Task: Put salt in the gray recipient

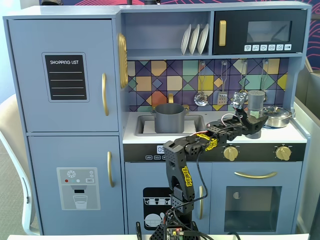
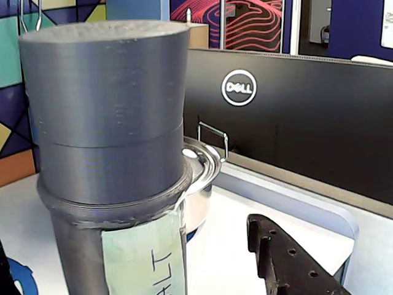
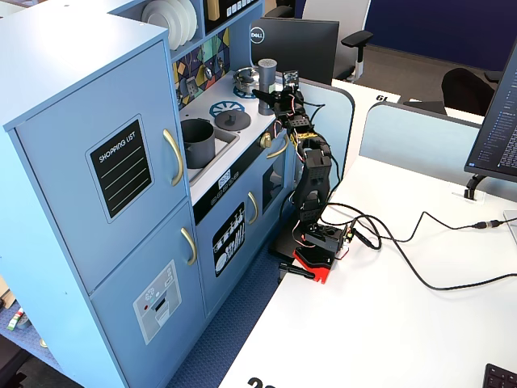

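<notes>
The room is evenly and brightly lit, daylight-like, with soft shadows only. In a fixed view the glossy dark microwave door (image 1: pixel 268 31) carries a pale reflection, and the shiny steel pan (image 1: pixel 276 116) glints. In the wrist view the tall gray cylindrical salt shaker (image 2: pixel 107 123) sits so close that its ribbed surface looks slightly soft, while the black monitor with its round logo (image 2: pixel 238 88) behind stays sharp. The white tabletop (image 3: pixel 388 323) in the angled fixed view is bright, nearly washed out, and cables cast thin shadows.
</notes>
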Motion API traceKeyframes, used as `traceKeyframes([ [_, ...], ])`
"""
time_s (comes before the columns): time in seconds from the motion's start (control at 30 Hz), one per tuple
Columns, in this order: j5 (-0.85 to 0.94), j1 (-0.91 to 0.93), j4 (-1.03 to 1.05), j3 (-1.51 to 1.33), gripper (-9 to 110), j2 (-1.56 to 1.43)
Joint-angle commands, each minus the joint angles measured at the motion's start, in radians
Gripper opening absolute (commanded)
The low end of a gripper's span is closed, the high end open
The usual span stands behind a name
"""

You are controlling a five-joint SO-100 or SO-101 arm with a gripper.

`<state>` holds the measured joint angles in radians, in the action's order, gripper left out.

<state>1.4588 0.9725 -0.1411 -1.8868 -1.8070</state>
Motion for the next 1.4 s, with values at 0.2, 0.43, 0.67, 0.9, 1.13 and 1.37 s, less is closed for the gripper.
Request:
traceKeyframes([
  [0.2,0.023,-0.031,-0.031,0.212,53,0.129],
  [0.43,0.029,-0.057,-0.032,0.284,51,0.193],
  [0.67,0.038,-0.061,-0.025,0.359,49,0.25],
  [0.9,0.043,-0.067,-0.021,0.38,44,0.259],
  [1.13,0.074,-0.081,0.017,0.379,23,0.25],
  [1.37,0.095,-0.094,0.029,0.365,0,0.222],
])
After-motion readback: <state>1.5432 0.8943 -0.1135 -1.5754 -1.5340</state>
